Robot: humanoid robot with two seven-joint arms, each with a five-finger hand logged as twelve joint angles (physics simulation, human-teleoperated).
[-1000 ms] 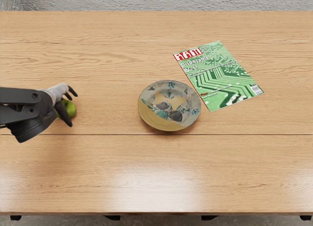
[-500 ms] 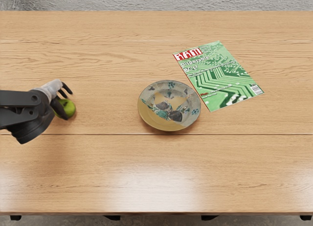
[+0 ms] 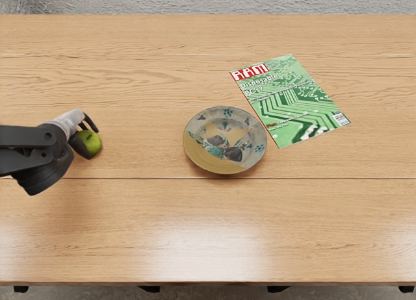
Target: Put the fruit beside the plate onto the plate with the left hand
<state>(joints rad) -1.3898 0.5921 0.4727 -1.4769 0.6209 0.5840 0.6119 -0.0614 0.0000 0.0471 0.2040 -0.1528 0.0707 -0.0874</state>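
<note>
Step in hand: the grasp of the fruit, ahead of any lift. The fruit is small, round and green. It lies at the far left of the worktop, well apart from the plate, which sits near the centre and is bare of fruit. The left hand enters from the left edge and meets the fruit on its left side. Its dark-tipped fingers curl round the fruit, one set over the far side and another under the near side, so the hand appears to pinch the fruit between them. How firm the grip is cannot be told. The fruit appears to rest on the worktop, not raised. The right arm is not in view. A green magazine lies just right of the plate and beyond it, clear of the likely path. In my judgement the next move calls for a secure closure, a lift clear of the surface, a long carry to the right, and a release over the middle of the plate. A round fruit may slip or roll if the grip is loose.
</note>
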